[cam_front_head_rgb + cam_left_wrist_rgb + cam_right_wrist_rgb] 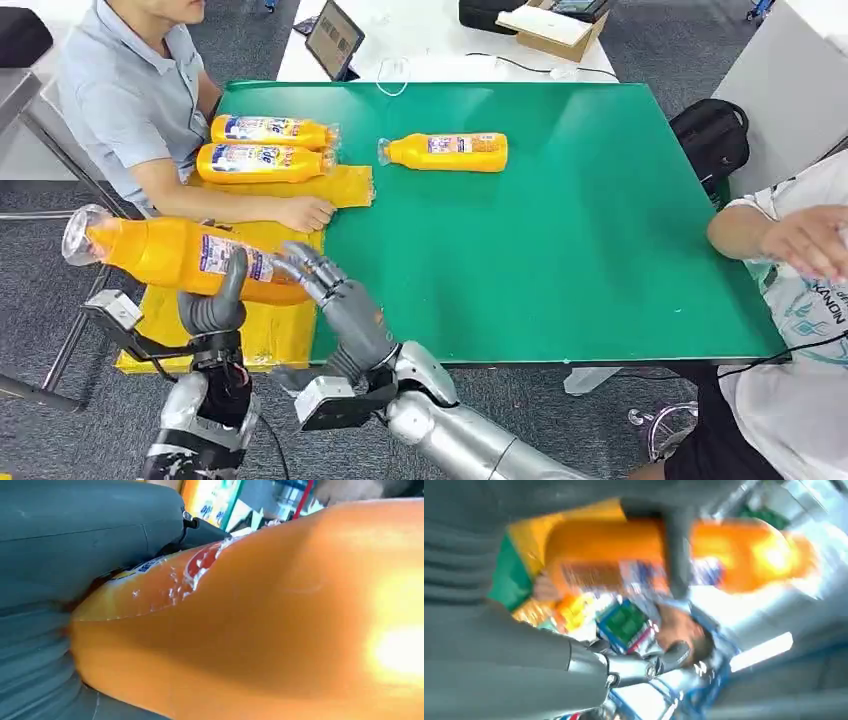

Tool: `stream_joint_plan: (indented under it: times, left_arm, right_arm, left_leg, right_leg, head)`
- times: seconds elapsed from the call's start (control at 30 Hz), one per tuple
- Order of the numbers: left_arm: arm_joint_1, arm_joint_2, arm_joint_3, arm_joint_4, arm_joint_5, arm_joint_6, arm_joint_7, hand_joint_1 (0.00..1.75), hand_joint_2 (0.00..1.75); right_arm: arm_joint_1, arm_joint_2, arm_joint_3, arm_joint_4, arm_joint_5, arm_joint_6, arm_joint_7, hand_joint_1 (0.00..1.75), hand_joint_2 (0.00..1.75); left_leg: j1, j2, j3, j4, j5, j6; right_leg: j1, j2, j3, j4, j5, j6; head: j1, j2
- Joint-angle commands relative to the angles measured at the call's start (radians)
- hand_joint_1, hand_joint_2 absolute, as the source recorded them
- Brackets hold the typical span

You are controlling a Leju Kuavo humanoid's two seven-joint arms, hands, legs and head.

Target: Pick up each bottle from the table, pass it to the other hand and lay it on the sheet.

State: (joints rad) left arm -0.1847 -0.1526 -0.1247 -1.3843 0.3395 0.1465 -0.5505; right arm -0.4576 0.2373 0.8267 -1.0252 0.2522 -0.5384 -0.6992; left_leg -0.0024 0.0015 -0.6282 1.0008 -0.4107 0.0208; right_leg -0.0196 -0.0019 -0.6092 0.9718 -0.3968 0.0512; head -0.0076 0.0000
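Left hand (212,305) grips an orange bottle (185,257) from below, thumb up across the label. The bottle lies roughly level, clear cap end pointing away from the worktop (560,250), its body over the near part of the yellow sheet (262,335). In the left wrist view the orange body (280,620) sits right against the grey thumb (90,540).

Right hand (335,295) is at the bottle's base end, fingers apart; fingertips are at or just beside the base, can't tell if they touch. It holds nothing I can confirm. The right wrist view is blurred: the same bottle (624,550) with one dark finger (679,550) crossing in front of it.

Two more orange bottles lie on the far part of the sheet, side by side and touching or nearly so: far one (272,131), near one (262,162). A fourth orange bottle (447,151) lies on its side on the green worktop, apart from the sheet, cap toward it.

A person in a grey shirt sits at the sheet side, a hand (305,213) resting on the sheet. Another person's hand (810,240) is at the opposite edge.
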Motion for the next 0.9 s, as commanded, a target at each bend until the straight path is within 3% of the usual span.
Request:
stream_joint_plan:
  times: [0.03,0.17,0.3,0.33,0.5,0.63,0.77,0.9]
  left_arm:
    - [-0.156,-0.007,0.042,0.188,-0.093,0.112,0.0,1.75,1.75]
    - [-0.266,0.028,-0.058,0.365,-0.526,0.469,-0.057,1.75,1.75]
    - [-0.355,0.031,-0.094,0.564,-0.725,0.552,-0.012,1.75,1.75]
    - [-0.362,-0.001,-0.003,0.599,-0.925,0.552,0.004,1.75,1.75]
    - [-0.441,-0.06,0.145,0.754,-1.379,0.552,0.078,1.75,1.75]
    - [-0.554,-0.057,0.094,0.979,-1.629,0.552,0.256,1.75,1.75]
    - [-0.589,-0.05,0.052,1.048,-1.692,0.552,0.328,1.75,1.75]
    - [-0.637,-0.049,-0.038,1.128,-1.806,0.446,0.479,1.75,1.75]
  right_arm:
    - [0.009,-0.092,0.089,-0.309,-0.004,-0.138,0.001,0.0,0.0]
    - [0.0,-0.098,0.087,-0.402,-0.032,-0.145,0.001,0.0,0.0]
    - [-0.012,-0.086,0.066,-0.389,-0.05,-0.118,0.001,0.0,0.0]
    - [-0.018,-0.08,0.062,-0.371,-0.05,-0.101,0.001,0.0,0.0]
    - [-0.055,-0.059,0.068,-0.295,-0.053,-0.047,0.001,0.0,0.0]
    - [-0.078,-0.043,0.078,-0.236,-0.058,0.006,0.001,0.0,0.0]
    - [-0.084,-0.041,0.081,-0.229,-0.055,0.013,0.001,0.0,0.0]
    - [-0.088,-0.038,0.074,-0.228,-0.059,0.04,0.001,0.0,0.0]
  left_leg:
    - [0.001,-0.004,0.001,0.0,0.0,-0.001]
    - [0.002,-0.006,0.003,0.001,-0.001,-0.001]
    - [0.001,-0.005,0.004,0.0,-0.001,-0.001]
    - [0.001,-0.006,0.003,0.0,0.0,-0.001]
    - [0.001,-0.002,0.004,0.0,-0.001,-0.001]
    - [0.001,-0.002,0.003,0.0,0.0,-0.001]
    - [0.001,-0.004,0.004,0.0,-0.001,-0.001]
    - [0.001,-0.004,0.004,0.001,-0.001,-0.001]
  right_leg:
    - [0.001,-0.003,0.002,0.0,-0.001,-0.001]
    - [0.002,-0.005,0.005,0.001,-0.003,-0.002]
    - [0.001,-0.005,0.005,0.0,-0.002,-0.002]
    - [0.001,-0.005,0.005,0.0,-0.001,-0.002]
    - [0.001,-0.002,0.005,0.0,-0.001,-0.001]
    - [0.001,-0.001,0.004,0.0,-0.001,-0.001]
    - [0.002,-0.003,0.006,0.0,-0.001,-0.002]
    - [0.001,-0.002,0.005,0.001,-0.002,-0.002]
  head:
    - [0.0,0.0]
    - [0.0,0.0]
    - [0.0,0.0]
    - [0.0,0.0]
    - [0.0,0.0]
    - [0.0,0.0]
    - [0.0,0.0]
    - [0.0,0.0]
